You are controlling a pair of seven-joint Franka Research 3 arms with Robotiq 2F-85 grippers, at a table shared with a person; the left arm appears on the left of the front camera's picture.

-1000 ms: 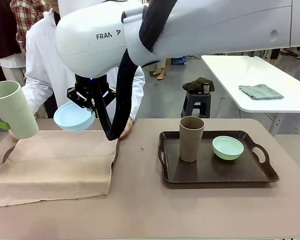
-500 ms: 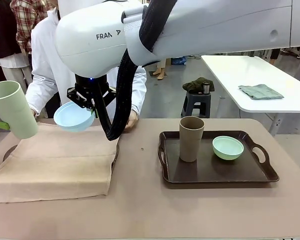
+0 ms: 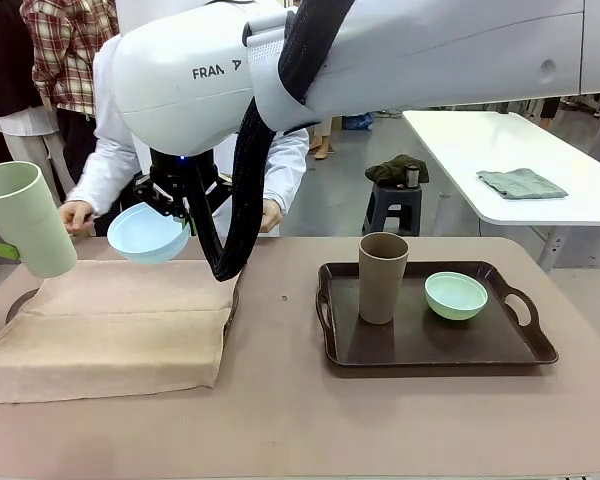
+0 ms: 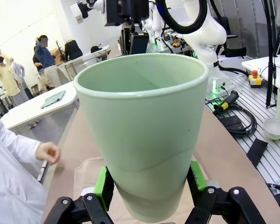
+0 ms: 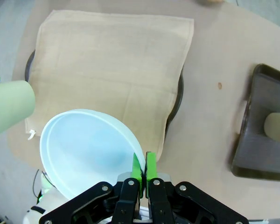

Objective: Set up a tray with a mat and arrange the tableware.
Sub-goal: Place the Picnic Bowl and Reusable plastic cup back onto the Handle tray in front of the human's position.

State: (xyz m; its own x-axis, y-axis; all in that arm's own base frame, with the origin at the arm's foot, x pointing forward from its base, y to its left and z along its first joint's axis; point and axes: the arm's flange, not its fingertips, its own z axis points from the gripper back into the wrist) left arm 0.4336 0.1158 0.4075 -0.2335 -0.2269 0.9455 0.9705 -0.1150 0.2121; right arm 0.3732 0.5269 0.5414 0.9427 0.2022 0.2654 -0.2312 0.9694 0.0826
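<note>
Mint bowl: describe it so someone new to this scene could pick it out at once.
Find the dark tray on the table's right side. Two things stand in it: a tall brown tumbler and, to its right, the mint bowl. It is low, round and green, unlike the light blue bowl, which the right gripper holds above the mat.

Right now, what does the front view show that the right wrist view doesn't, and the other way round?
Front view: the mint bowl on the dark tray, and a person's hand beyond the mat. Right wrist view: the right gripper shut on the blue bowl at its rim, and that bowl's inside from above. Both: blue bowl, green tumbler, brown tumbler, mat, dark tray.
</note>
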